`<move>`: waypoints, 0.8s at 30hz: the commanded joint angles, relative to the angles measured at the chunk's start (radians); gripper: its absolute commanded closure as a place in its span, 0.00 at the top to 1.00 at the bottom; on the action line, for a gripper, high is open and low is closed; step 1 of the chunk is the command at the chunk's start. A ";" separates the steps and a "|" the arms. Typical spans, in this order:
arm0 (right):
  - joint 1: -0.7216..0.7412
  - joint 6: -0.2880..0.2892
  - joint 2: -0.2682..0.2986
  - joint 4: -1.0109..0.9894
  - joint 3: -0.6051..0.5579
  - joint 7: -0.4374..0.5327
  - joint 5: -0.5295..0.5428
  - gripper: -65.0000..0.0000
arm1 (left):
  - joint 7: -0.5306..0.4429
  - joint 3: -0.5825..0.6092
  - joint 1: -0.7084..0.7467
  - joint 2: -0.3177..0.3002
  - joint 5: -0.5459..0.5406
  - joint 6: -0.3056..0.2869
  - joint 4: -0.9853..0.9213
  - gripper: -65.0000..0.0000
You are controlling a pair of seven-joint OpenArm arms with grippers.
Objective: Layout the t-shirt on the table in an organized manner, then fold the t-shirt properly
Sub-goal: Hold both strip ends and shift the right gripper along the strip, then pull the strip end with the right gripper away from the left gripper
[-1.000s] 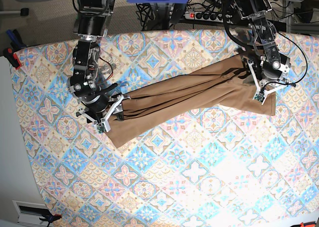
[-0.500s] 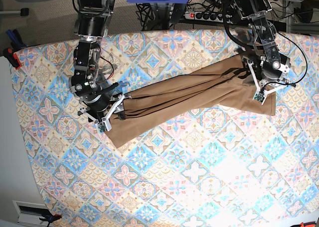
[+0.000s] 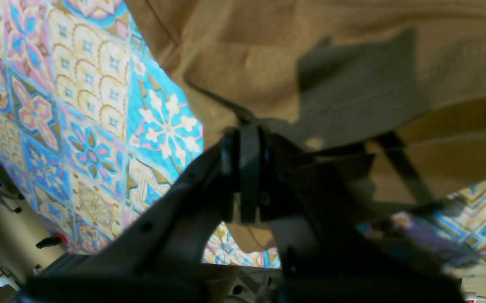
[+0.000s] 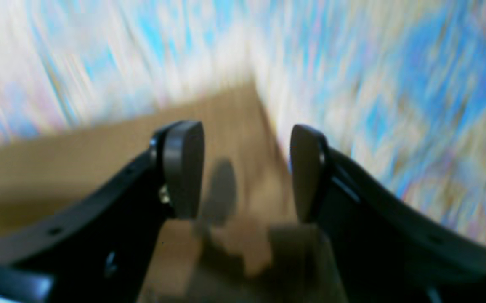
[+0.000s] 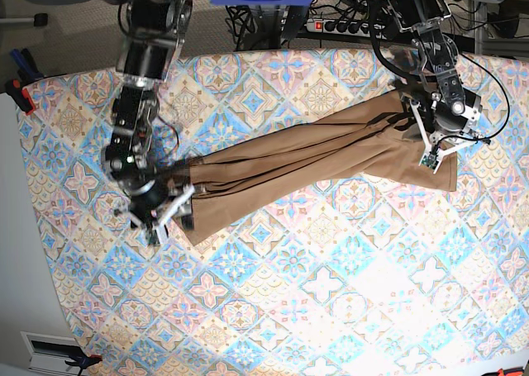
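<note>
- The right gripper, black with grey pads, stands about half open with nothing between its jaws; it hovers over one end of the plain tan-brown soft fabric t-shirt, near a corner of the cloth.
- The shirt lies bunched in a long diagonal band across the table with its pastel blue, pink and cream tile-pattern cloth.
- At the far end, the left gripper is closed tight, pinching a fold of the shirt.
- To lay it out well, I judge the right gripper should take a firm pinch on the near corner, then both ends should be drawn apart evenly so the wrinkles flatten rather than twist.
</note>
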 commanded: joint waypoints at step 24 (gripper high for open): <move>0.000 0.001 0.004 0.022 -0.008 0.004 0.003 0.49 | -0.002 -0.003 -0.009 -0.009 0.006 0.005 0.014 0.00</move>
